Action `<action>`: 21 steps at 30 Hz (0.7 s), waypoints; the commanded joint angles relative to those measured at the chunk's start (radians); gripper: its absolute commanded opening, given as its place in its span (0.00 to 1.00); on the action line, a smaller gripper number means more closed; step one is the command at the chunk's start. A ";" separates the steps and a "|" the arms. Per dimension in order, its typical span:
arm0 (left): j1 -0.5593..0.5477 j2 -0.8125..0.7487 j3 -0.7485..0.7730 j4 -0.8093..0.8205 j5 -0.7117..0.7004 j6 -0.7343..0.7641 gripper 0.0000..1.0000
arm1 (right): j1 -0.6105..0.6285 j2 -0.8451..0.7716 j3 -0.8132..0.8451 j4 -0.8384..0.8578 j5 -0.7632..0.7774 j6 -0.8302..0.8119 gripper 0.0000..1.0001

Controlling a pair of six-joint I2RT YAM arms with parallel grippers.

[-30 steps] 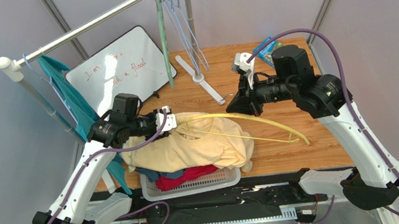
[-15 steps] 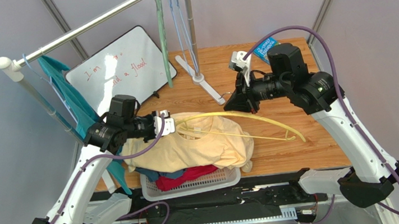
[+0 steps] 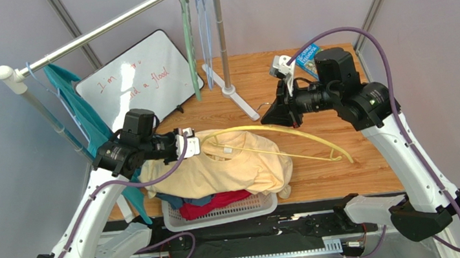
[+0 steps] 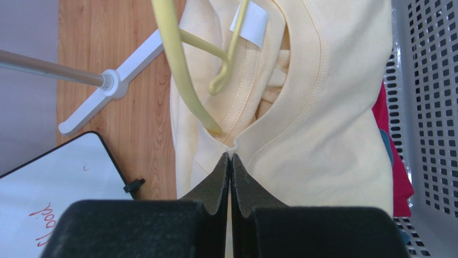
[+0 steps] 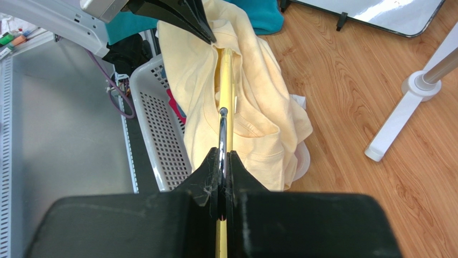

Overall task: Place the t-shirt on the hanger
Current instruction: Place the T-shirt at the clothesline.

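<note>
**Operator:** Why are my left fingers (image 4: 217, 180) pinched on the collar?

**Observer:** You have them fully closed on the ribbed neck edge of the t-shirt (image 4: 322, 123). I'd judge that is to hold the neck hole taut and steady while the hanger (image 4: 180, 70) feeds in. One yellow arm tip sits just inside the collar, near the white label (image 4: 250, 24).

**Operator:** And my right fingers (image 5: 212, 172)?

**Observer:** They are clamped shut on the hanger's silver hook (image 5: 222, 134). Gripping there probably lets you steer the whole frame from its top and leaves both arms free to enter the shirt.

**Operator:** Where does everything sit?

**Observer:** Your t-shirt is heaped on top of the white laundry basket (image 3: 223, 214) and spills past its far rim over the wooden worktop (image 3: 348, 174). A red garment (image 3: 215, 202) lies in the basket beneath it. One end of the hanger is above the basket, in the neck. The other arm reaches out beyond the basket's right side, over the worktop.

**Operator:** How does the shirt look?

**Observer:** It's pale cream-yellow, soft and rumpled, with the neck opening upward. The round collar is ribbed, with a stitched seam. It's bunched up, so you can't see the sleeves laid out.
</note>
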 commanded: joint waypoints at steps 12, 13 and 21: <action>-0.002 -0.036 0.128 -0.020 0.082 -0.009 0.00 | -0.002 0.021 -0.035 0.187 -0.150 0.013 0.00; -0.002 -0.040 0.132 -0.032 0.096 -0.002 0.00 | -0.002 0.025 -0.028 0.195 -0.159 0.015 0.00; -0.005 -0.083 0.157 -0.034 0.124 -0.002 0.00 | 0.001 0.068 -0.047 0.224 -0.253 0.058 0.00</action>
